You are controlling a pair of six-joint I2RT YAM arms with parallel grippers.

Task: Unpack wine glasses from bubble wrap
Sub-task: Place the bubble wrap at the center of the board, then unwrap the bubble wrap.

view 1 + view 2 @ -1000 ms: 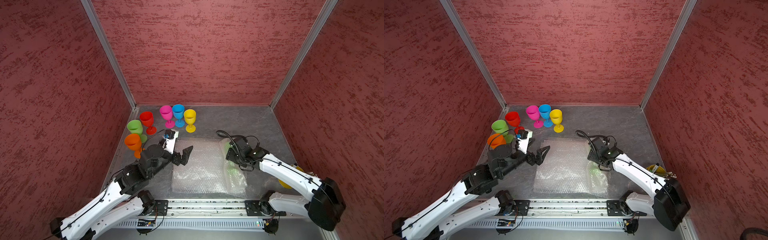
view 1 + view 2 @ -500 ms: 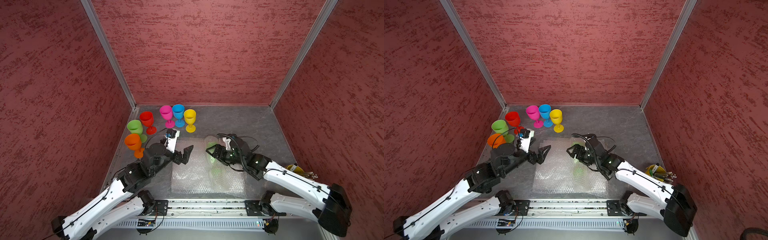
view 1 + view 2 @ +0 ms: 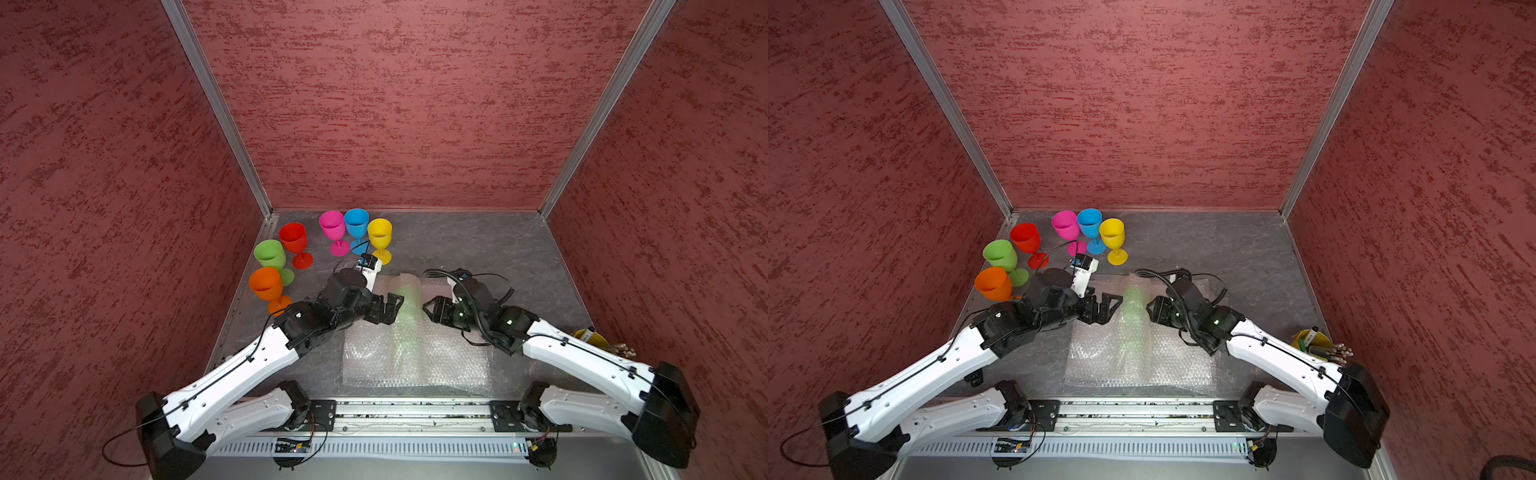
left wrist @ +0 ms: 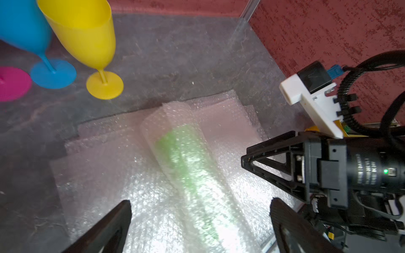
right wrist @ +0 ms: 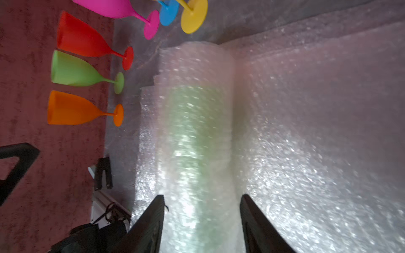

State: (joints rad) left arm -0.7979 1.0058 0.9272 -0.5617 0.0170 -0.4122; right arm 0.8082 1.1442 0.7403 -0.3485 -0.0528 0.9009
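Green plastic goblet hazy inside clear bubble-wrap roll; grey tabletop, red walls. My left gripper gapes empty; right gripper hovers beside the roll, not gripping it.

Wrapped green goblet lies between left pincer and right pincer.

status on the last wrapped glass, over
Left tool open beside wrapped green glass. Right tool beside it too, not gripping it. Bubble wrap not yet off. Yellow glass nearest, standing beside the blue one.
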